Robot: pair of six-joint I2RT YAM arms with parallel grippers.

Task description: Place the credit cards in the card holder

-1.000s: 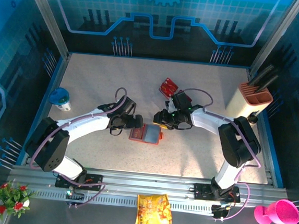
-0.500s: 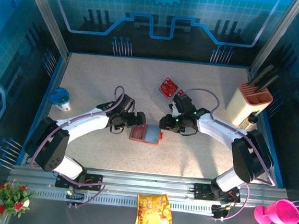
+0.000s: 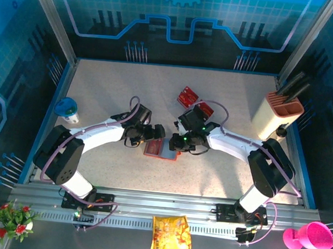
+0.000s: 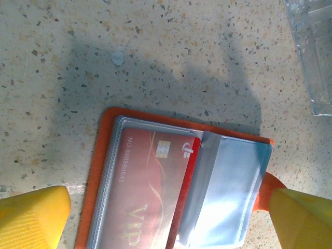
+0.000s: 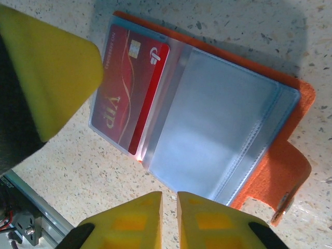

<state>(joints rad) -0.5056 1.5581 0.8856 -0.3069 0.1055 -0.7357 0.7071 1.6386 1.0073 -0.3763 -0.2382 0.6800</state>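
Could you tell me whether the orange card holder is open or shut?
Open: the orange leather-look card holder lies spread flat, clear pockets facing up, one red VIP card inside.

Up top, the fixed camera sits high above and behind the arm bases (image 3: 229, 212). It looks down and forward across the whole worktop (image 3: 129, 86) to the back wall (image 3: 175, 20), a far, wide look. Down to the left wrist camera: right up close, pointing almost straight down, with the fingers of its own left claw (image 4: 166, 223) in the two bottom corners and the card holder (image 4: 228, 187) across the lower half. Over to the right wrist: just as near, also facing down, right claw (image 5: 169, 205) at the bottom edge, the same card holder lying a little askew. All three views share that card holder; from overhead it's small, mid-worktop.
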